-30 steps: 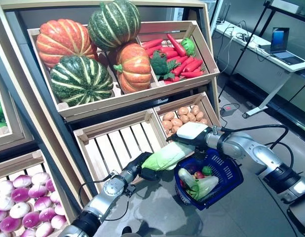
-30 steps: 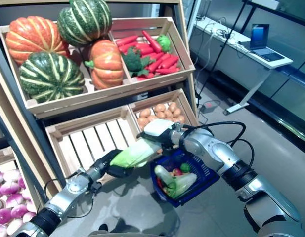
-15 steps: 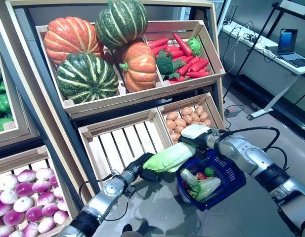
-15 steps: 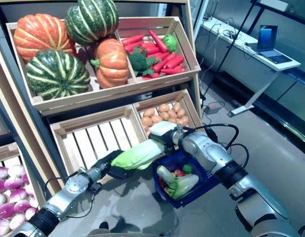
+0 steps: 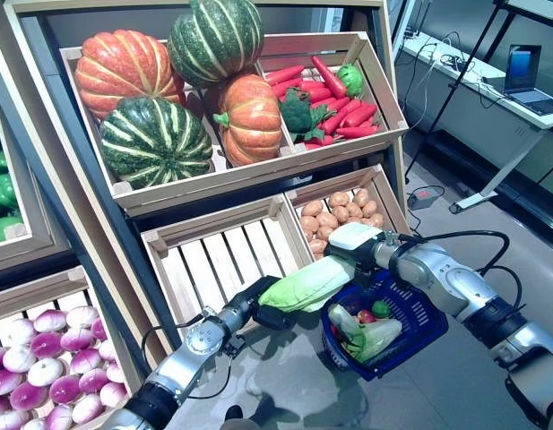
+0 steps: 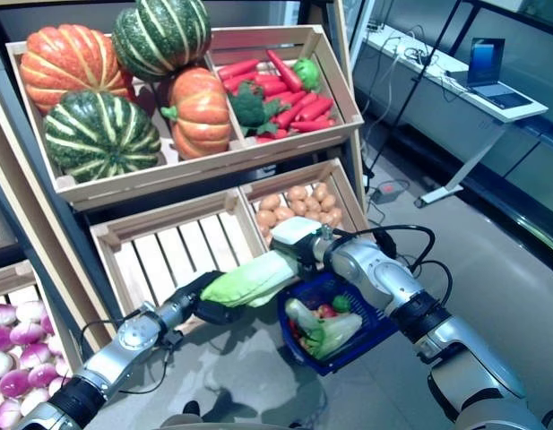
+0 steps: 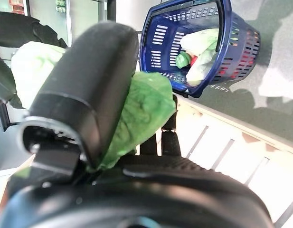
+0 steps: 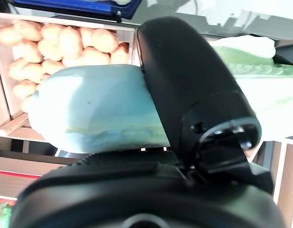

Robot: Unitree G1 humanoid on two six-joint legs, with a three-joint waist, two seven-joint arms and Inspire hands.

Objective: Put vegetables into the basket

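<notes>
Left wrist view shows left hand (image 7: 84, 95) thumb and fingers curled round cabbage (image 5: 305, 284), blue basket (image 5: 410, 318) beyond with greens inside; eye views only show cabbage held beside basket rim. Right hand (image 5: 355, 240) at basket top, under white cover; fingers closed on cabbage's pale end. Wooden crates: pumpkins (image 5: 159, 139), potatoes (image 5: 334, 213). Grey floor.

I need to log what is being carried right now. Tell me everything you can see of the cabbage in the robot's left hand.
The cabbage is a long, pale green head with crinkled leaves, whiter toward its far end. The left hand grips its near end, thumb curled over the leaves. It lies roughly level in the air, in front of the empty slatted crate, its far end, gripped by the right hand, reaching over the rim of the blue basket.
</notes>
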